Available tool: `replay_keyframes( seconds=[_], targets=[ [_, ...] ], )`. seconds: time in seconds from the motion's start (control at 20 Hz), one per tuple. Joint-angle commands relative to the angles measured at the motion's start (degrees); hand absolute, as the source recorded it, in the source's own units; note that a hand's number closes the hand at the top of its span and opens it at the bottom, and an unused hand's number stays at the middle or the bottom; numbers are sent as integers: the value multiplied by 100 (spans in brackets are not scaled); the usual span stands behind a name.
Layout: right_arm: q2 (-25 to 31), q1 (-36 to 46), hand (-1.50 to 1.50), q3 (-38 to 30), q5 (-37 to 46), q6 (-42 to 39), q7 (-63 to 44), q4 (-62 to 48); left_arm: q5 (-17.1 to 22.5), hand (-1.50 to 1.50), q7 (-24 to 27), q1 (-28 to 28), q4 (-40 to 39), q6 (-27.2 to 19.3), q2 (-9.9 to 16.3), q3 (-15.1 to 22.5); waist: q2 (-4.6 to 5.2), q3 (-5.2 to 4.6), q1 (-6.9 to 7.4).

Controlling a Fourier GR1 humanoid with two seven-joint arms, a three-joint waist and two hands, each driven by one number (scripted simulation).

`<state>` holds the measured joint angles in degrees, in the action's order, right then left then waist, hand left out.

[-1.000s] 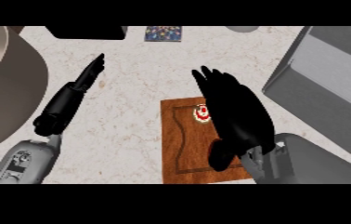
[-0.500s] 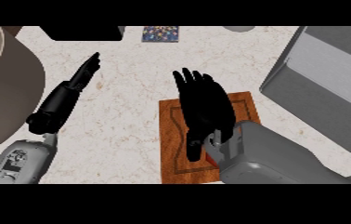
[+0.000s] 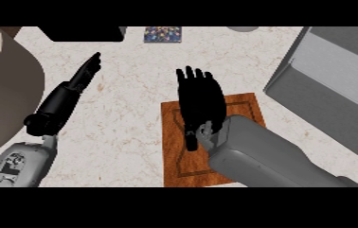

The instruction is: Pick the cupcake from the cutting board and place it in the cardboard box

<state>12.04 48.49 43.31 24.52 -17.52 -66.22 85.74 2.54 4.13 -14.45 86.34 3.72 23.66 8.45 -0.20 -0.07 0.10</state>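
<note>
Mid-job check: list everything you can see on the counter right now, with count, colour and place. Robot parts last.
Counter: one, pale marbled, fills the view.
Cutting board: one, brown wood, centre right, partly under the right hand.
Cupcake: none visible now; the hand covers the board's upper part.
Grey box: one, right edge.
Patterned item: one, multicoloured, top centre.
Black object: one, top left.
Left hand: black, fingers straight, at left.
Right hand: black, fingers straight, over the board.

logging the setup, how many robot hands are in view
2. The left hand is at the view's left over the counter, fingers straight. The right hand is at centre over the cutting board, fingers straight; the cupcake may be hidden beneath it.
</note>
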Motion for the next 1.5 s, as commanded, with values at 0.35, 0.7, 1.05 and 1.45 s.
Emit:
replay_keyframes(
  seconds=[0.35, 0.7, 1.05, 1.45],
  targets=[
    [-282, -354, -150, -57, 698, -383, -656, -604, -318, 0, 168, 190, -7, -110, -216, 29, 11, 4, -19],
    [-565, -964, -150, -210, 1083, -402, -327, -404, -119, 0, -90, -16, 28, 239, -134, -305, 10, 6, -28],
    [-615, -1068, -150, -430, 1644, -283, -4, -986, -393, 0, 269, 222, -111, 173, -255, -298, 21, 5, -19],
    [-582, -1483, -150, -981, 1981, -545, 758, -1027, -404, 0, 369, 37, -381, 450, -342, -586, 22, 6, -19]
  ],
)
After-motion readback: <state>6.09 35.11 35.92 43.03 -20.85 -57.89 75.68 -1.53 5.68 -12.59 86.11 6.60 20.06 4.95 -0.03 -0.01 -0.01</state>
